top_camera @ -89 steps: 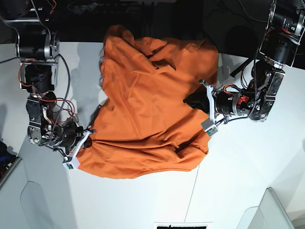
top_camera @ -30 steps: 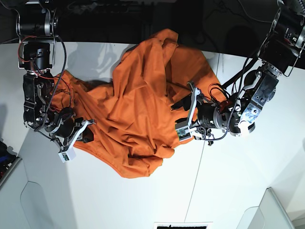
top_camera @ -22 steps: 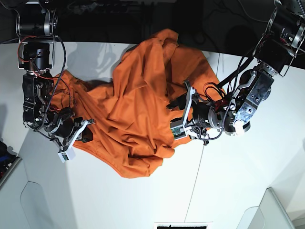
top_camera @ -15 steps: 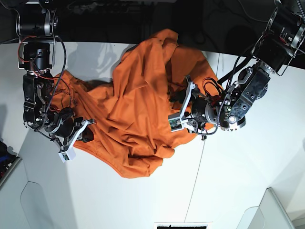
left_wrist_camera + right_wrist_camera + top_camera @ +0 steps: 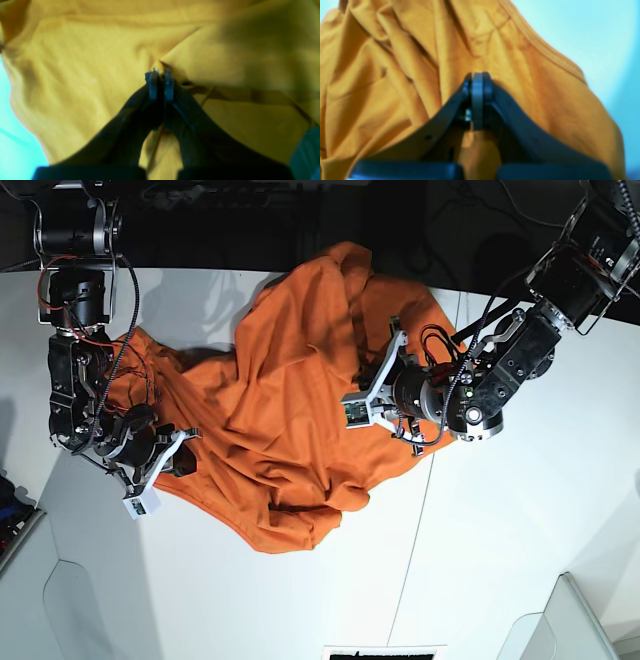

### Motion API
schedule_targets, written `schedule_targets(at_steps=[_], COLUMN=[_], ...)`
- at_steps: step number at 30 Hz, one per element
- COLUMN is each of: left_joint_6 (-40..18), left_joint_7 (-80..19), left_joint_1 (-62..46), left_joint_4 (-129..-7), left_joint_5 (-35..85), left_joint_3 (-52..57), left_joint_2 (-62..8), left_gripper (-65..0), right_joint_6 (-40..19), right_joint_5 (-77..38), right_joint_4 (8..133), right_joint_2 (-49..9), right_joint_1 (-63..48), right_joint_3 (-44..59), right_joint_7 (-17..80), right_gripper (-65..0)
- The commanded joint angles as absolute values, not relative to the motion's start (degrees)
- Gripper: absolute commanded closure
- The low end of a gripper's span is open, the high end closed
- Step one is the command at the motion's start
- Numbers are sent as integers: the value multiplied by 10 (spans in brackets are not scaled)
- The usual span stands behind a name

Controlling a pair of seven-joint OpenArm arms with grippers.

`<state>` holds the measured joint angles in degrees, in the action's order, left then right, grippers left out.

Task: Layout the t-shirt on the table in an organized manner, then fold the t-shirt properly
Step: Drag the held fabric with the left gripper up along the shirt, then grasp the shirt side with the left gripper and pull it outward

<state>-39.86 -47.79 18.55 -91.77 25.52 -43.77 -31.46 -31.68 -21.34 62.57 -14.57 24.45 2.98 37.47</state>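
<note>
The orange t-shirt [image 5: 300, 420] lies crumpled on my white table [image 5: 520, 510], heaped toward the far edge, where its topmost bulge reaches the dark border, and trailing down to a rounded lobe in the middle of the tabletop; one stretch of cloth runs out toward the side edge where my right arm stands. My left pincer [image 5: 372, 392] has its jaws drawn together, and in the left wrist view [image 5: 160, 82] the two fingertips sit almost touching with a crease of the shirt pinched between them, right where one fold overlaps another. From above, that pincer lies over the cloth, well in from its edge nearest the thin dark seam [image 5: 425, 510] of the tabletop, its white finger guards held above the fabric. My right pincer [image 5: 160, 470] is closed too: in the right wrist view [image 5: 477, 85] the fingertips press flat against each other on a gathered ridge of orange cloth, with a ribbed hem [image 5: 540, 47] running diagonally just beyond them and bare table behind. From above, that pincer sits at the shirt's edge on the side edge of the table, the cloth bunched under it and wrinkles fanning away toward the heap. The shirt is not spread flat; deep folds cross it between my two grips.
</note>
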Motion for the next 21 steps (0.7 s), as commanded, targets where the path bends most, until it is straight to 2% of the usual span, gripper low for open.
schedule_targets(at_steps=[1,9,13,21], left_joint_6=[-400,-400,-400,-400], left_joint_7=[-475,-549,-561,-567], left_joint_1=[198,193,151,47], left_joint_4=[-942,-1076,-1133,-1215], left_joint_5=[277,423,462,469], left_joint_3=[-431,-432,-432,-432], left_joint_2=[-333,-445,-494,-529], left_gripper=[0,0,0,0], right_joint_6=[-317,-317,-312,-310], right_joint_5=[-221,-205,-198,-192], right_joint_4=[634,634,634,634], right_joint_2=[-151,-151,-152,-152], right_joint_1=[262,262,262,262], right_joint_3=[32,32,32,32], right_joint_7=[362,362,361,350], right_gripper=[0,0,0,0])
